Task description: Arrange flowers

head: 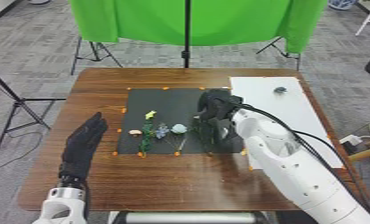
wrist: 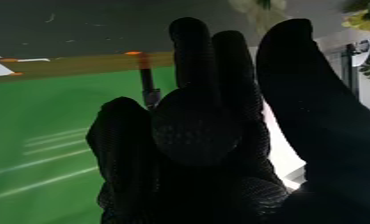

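Right robot hand (head: 215,106) over the far right part of the black mat (head: 177,95); in the right wrist view its (wrist: 190,60) longest fingers are nearly straight, thumb apart from them. Flowers lie to its left and nearer the robot: yellow (head: 150,114), peach (head: 135,132), blue-purple (head: 161,130), pale blue (head: 179,128). Left robot hand (head: 82,145), fingers straight and together, at the left of the tabletop (head: 181,175), beside the mat. Bare wood runs between mat and near edge; white sheet (head: 266,85) borders the right. Count: 5 blooms on mat, 1 dark bloom (head: 280,90) on sheet
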Controlling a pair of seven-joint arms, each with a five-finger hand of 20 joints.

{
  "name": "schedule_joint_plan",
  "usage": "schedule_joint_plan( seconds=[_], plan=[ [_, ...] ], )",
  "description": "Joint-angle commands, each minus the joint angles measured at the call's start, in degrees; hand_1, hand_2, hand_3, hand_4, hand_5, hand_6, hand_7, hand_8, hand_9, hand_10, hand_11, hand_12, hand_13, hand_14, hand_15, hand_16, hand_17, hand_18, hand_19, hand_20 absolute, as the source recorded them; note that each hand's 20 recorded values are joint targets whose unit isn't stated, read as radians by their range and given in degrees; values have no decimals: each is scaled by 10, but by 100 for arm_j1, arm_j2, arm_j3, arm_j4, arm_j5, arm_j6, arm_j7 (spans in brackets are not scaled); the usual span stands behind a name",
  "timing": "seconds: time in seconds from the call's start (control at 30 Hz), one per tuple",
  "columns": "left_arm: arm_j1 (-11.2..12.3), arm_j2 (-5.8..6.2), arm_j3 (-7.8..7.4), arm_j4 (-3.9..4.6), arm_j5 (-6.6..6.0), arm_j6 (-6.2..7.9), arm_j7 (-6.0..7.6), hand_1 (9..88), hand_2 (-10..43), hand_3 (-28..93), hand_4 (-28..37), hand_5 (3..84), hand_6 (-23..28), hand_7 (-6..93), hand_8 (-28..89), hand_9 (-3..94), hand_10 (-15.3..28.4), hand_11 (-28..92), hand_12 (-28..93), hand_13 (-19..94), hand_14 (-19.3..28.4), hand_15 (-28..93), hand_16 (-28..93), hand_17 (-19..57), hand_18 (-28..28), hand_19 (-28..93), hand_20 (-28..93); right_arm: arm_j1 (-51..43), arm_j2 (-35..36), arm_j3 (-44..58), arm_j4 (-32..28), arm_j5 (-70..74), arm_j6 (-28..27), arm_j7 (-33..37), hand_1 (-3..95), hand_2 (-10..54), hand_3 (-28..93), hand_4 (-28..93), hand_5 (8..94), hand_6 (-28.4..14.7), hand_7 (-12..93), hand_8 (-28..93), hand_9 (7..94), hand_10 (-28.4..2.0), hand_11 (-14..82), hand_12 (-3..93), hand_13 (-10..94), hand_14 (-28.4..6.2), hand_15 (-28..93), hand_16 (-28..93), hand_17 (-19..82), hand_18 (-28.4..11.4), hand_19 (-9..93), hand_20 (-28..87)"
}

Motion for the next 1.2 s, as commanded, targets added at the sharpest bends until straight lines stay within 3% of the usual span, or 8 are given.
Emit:
schedule_joint_plan(
  seconds=[0.03, 0.23, 0.33, 0.47, 0.67, 0.87, 0.97, 1.2],
  plan=[
    [66, -61, 33, 66, 12, -54, -10, 234, -91, 681, -199, 416, 18, 67, -56, 380, 98, 77, 149, 282, 127, 74, 40, 17, 119, 6, 181, 8, 236, 240, -248, -8, -474, -91, 459, -95, 663, -209, 626, 17, 187, -97, 711, -123, 159, 197, 868, -11, 660, 320, 631, -111, 932, 646],
    [100, -79, 20, 44, 14, -34, 2, 234, -91, 681, -199, 415, 18, 67, -56, 380, 98, 76, 149, 283, 128, 74, 40, 17, 119, 6, 181, 10, 549, 445, -911, 542, -1233, 46, 433, -95, 666, -210, 604, 10, 172, -95, 690, -131, 150, 196, 857, -16, 656, 319, 618, -115, 932, 638],
    [87, -81, 19, 45, 28, -42, 6, 234, -92, 681, -199, 416, 17, 67, -56, 380, 98, 76, 150, 283, 128, 74, 40, 17, 119, 6, 181, 66, 633, 656, -1029, 465, -1275, 220, 415, -95, 666, -211, 597, 7, 159, -89, 686, -132, 146, 198, 849, -20, 647, 317, 606, -122, 932, 627],
    [117, -77, 7, 33, 12, -21, 20, 234, -92, 681, -199, 416, 18, 67, -56, 380, 97, 75, 150, 283, 127, 74, 40, 17, 119, 6, 181, 365, 522, 888, -517, 192, -602, 1043, 397, -95, 651, -195, 601, 3, 152, -83, 675, -139, 136, 200, 823, -44, 643, 315, 582, -135, 932, 605],
    [135, -84, 13, 42, 3, -12, 9, 233, -93, 683, -200, 416, 18, 66, -56, 380, 98, 75, 151, 282, 127, 74, 40, 17, 120, 6, 181, 762, 206, 1355, 486, -646, -674, 1775, 376, -95, 645, -170, 513, -24, 97, -64, 562, -184, 75, 185, 770, -75, 619, 302, 524, -154, 928, 513],
    [110, -83, 19, 42, 12, -28, -1, 233, -93, 683, -200, 416, 18, 66, -55, 381, 98, 75, 150, 283, 128, 74, 40, 16, 120, 6, 181, 843, -214, 1773, 1480, -1227, -1322, 1823, 349, -95, 636, -166, 419, -24, 56, -52, 477, -208, 54, 166, 744, -89, 618, 295, 505, -168, 926, 490],
    [124, -84, 10, 34, 7, -9, -7, 234, -92, 681, -200, 416, 18, 66, -55, 381, 98, 75, 150, 283, 128, 74, 40, 16, 120, 6, 181, 824, -439, 1936, 1916, -1471, -1251, 1699, 345, -95, 633, -165, 399, -16, 48, -54, 451, -211, 44, 149, 733, -100, 613, 285, 496, -170, 908, 476],
    [101, -68, 21, 46, 8, -37, -36, 235, -91, 679, -200, 416, 18, 66, -55, 381, 97, 75, 150, 283, 128, 74, 40, 16, 120, 6, 180, 653, -715, 2292, 2438, -1808, -1110, 1481, 351, -95, 642, -172, 375, 7, 64, -62, 477, -198, 54, 131, 766, -81, 609, 267, 515, -163, 911, 450]
  ],
)
